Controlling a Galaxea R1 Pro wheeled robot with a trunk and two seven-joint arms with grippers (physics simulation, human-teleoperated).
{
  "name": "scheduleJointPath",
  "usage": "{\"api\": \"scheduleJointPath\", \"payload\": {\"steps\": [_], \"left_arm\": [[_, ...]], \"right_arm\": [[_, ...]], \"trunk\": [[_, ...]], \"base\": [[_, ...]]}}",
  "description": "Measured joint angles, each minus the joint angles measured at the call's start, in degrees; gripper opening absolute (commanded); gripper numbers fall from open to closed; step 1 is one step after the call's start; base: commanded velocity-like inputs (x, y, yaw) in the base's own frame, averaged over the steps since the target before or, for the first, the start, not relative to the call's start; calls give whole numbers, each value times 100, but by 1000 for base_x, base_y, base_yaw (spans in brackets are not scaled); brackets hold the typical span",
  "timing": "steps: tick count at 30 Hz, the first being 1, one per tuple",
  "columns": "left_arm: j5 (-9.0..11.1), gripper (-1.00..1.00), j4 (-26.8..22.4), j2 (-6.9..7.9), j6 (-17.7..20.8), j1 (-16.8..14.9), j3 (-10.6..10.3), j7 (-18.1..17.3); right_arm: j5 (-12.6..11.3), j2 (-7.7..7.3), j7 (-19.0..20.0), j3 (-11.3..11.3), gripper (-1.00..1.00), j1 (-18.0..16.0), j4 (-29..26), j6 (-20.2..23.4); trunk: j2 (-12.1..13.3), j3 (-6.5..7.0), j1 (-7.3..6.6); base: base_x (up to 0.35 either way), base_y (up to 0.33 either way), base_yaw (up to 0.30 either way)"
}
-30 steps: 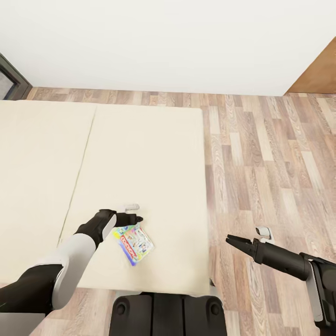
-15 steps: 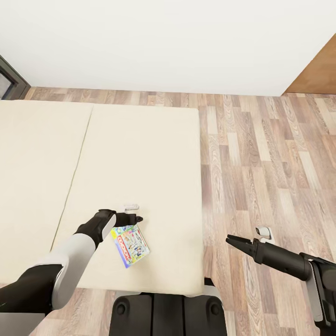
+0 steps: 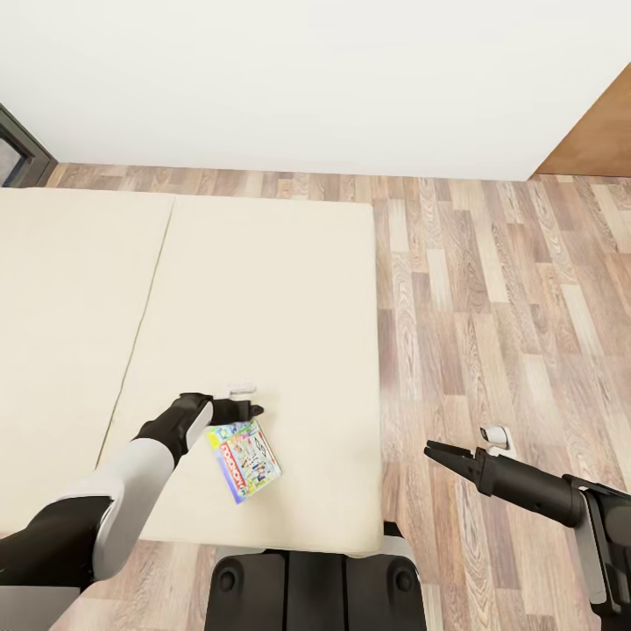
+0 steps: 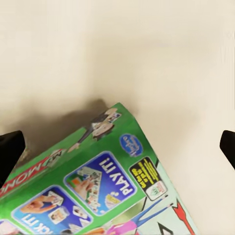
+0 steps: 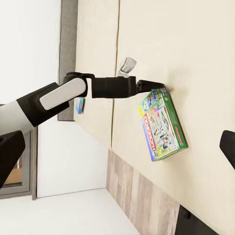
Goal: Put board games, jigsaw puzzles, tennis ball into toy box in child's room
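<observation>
A green-edged board game box (image 3: 244,447) is seen lying flat on the beige mattress of the bed (image 3: 280,289), near the mattress's nearer edge. The left gripper (image 3: 254,409) is placed just past the box's far corner, above it; whether the fingers touch the box cannot be told. A seam (image 3: 145,320) between the two mattress halves is seen beside the left arm, and nothing is seen standing between the jaws and the box. Wood-plank floor (image 3: 491,307) lies beside the bed, a white wall (image 3: 307,79) behind it, a dark window frame (image 3: 22,149) in one corner and a brown panel (image 3: 600,131) in the other.

In the left wrist view the box (image 4: 93,186) is shown just below the open jaws, its lid printed with "MONOPOLY" lettering and "PLAY IT!" panels; the two dark fingertips (image 4: 10,152) are seen well apart at the picture's edges. In the right wrist view the left arm (image 5: 68,93) is shown stretched level over the mattress, its gripper (image 5: 159,86) at the box's (image 5: 161,125) corner; a small blue object (image 5: 80,105) is seen farther along the bed, too small to identify.

The right gripper (image 3: 436,454) is held out over the floor, well apart from the bed, arm level, fingertips wide apart in the right wrist view.
</observation>
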Motion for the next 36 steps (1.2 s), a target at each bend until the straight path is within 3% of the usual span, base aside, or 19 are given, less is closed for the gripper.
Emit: {"api": "scheduleJointPath", "payload": {"steps": [17, 36], "left_arm": [[37, 100, -269, 217, -2, 26, 40, -61], [35, 100, -436, 243, 89, 298, 39, -329]], "right_arm": [[1, 0, 3, 0, 100, 0, 0, 0], [1, 0, 3, 0, 100, 0, 0, 0]], "trunk": [[0, 0, 0], [0, 0, 0]], "base": [[0, 0, 0], [0, 0, 0]]}}
